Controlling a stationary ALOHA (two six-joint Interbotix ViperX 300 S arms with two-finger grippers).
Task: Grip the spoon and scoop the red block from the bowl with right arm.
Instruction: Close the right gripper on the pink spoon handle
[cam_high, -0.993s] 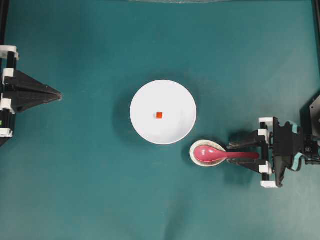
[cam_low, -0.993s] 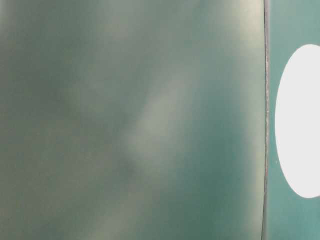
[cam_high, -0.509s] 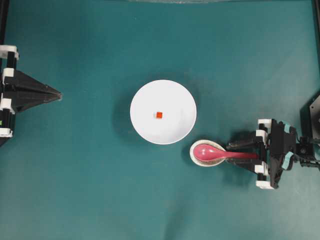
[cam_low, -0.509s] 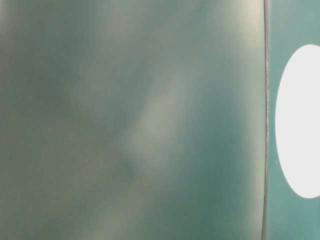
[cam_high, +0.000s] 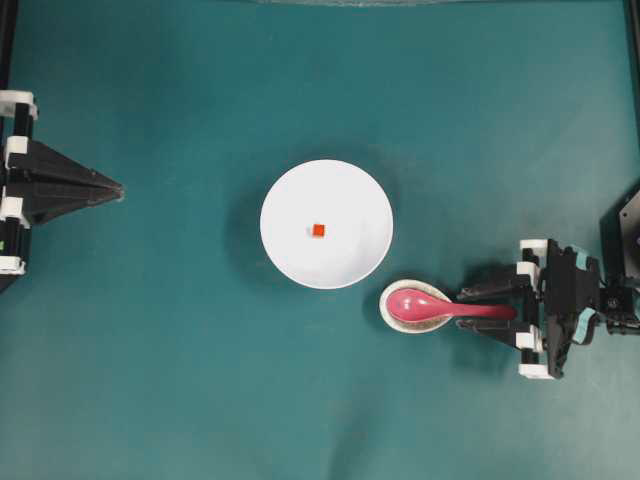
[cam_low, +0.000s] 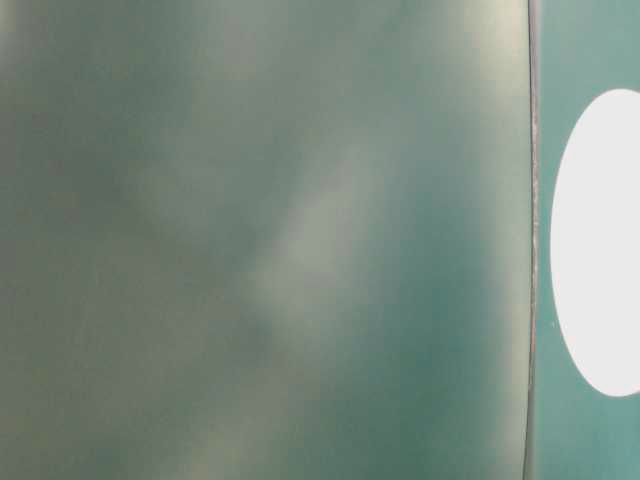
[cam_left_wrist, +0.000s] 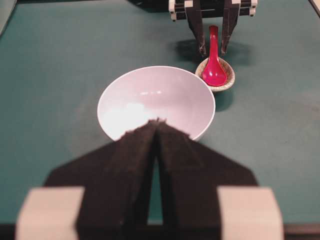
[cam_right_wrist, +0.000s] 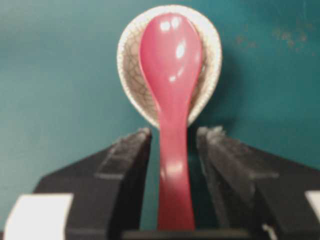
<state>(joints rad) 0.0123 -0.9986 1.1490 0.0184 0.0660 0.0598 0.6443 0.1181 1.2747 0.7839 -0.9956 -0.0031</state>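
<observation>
The pink spoon (cam_high: 440, 306) lies with its scoop in a small speckled dish (cam_high: 415, 307) and its handle pointing right. My right gripper (cam_high: 477, 310) is open, its two fingers on either side of the handle with gaps on both sides; the right wrist view shows the spoon (cam_right_wrist: 171, 100) between the fingertips (cam_right_wrist: 131, 142). The white bowl (cam_high: 285, 250) sits mid-table with the red block (cam_high: 318, 230) inside. My left gripper (cam_high: 118, 189) rests shut at the far left, empty. In the left wrist view its tips hide the block in the bowl (cam_left_wrist: 205, 97).
Teal tabletop all round. The speckled dish (cam_right_wrist: 130, 85) sits just below-right of the bowl, nearly touching it. The right arm's base (cam_high: 625, 235) stands at the right edge. The table-level view is a blur with only the bowl's white side (cam_low: 600, 240).
My right gripper shifted slightly along the spoon handle and back, staying open. Spoon, bowl and block have not moved.
</observation>
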